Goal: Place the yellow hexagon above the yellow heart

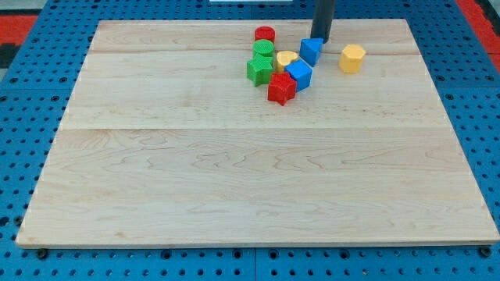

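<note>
While the near half of the wooden surface [234, 195] carries nothing but grain, every block sits toward the view's top, right of centre.

Nearest in the cluster: red block [281, 89], star-like in outline, at the cluster's bottom edge. It touches the blue block [299, 74] just up and to the view's right of it; shape of that one reads as a cube, tilted.

Left of those: green block [259, 69], star-like, with a second green block [264, 49] directly behind it, rounder, exact shape not clear.

Yellow heart [287, 58] lies in the middle of the cluster, hemmed by the green blocks on the view's left, the blue cube at the view's bottom right, and the red block below. Only its top shows well.

Second blue block [311, 51] stands just to the view's right of the heart and slightly higher up; it looks touching or nearly touching the lower blue one.

Yellow hexagon [352, 58] sits alone, to the view's right of the cluster, apart from all others, roughly level with the heart rather than above it.

Farthest block: red cylinder [265, 34], near the top edge, just behind the upper green block.

No grasping hand on this arm, only a rod, so nothing is clasped or released. My tip [323, 40] rests at the far side of the upper blue block, touching or just beside it, to the view's left of the hexagon.
</note>
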### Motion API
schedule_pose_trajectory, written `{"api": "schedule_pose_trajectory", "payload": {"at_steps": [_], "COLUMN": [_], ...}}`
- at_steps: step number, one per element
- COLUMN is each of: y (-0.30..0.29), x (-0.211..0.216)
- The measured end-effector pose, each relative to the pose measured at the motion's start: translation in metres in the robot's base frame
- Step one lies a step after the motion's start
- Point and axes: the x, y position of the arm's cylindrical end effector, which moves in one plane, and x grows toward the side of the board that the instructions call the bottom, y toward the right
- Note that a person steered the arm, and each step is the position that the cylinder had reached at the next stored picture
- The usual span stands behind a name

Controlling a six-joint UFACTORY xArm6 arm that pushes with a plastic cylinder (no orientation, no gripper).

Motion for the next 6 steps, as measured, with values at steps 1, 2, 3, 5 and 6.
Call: {"api": "schedule_pose_trajectory", "payload": {"at_steps": [1,2,3,5,6], "y": [-0.034,-0.029,-0.016,0.109,0.075], "x": [0.03,0.027,-0.005,0.012,0.028]}}
